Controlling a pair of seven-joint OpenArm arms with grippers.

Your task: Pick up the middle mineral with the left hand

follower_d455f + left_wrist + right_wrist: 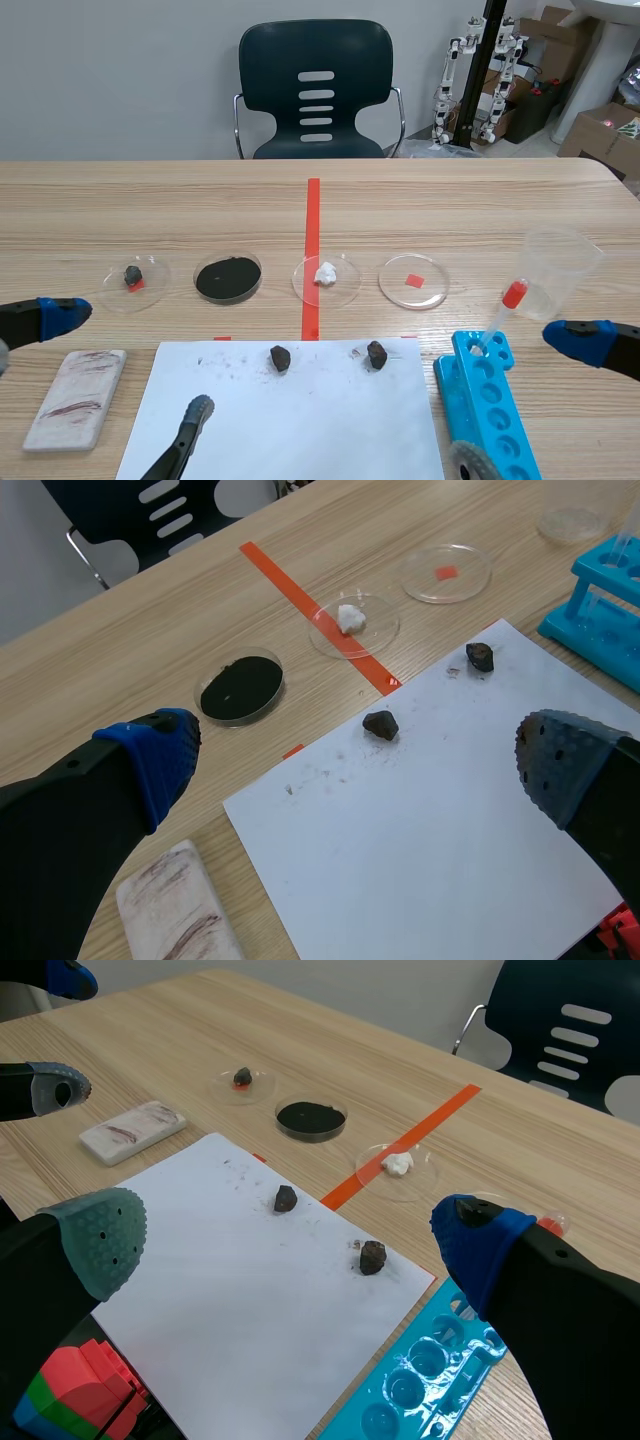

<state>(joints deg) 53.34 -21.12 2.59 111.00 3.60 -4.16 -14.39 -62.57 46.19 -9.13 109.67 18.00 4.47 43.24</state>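
Left gripper [355, 770] hovering, jaws apart; right gripper [285, 1235] likewise. Advising: centring over middle mineral [380, 724], lowering straight, closing gently.

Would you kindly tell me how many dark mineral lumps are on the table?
3. One dark mineral lump sits in the leftmost clear round dish; a middle lump and a right lump lie apart on the white paper sheet, near its far edge. None seems hidden.
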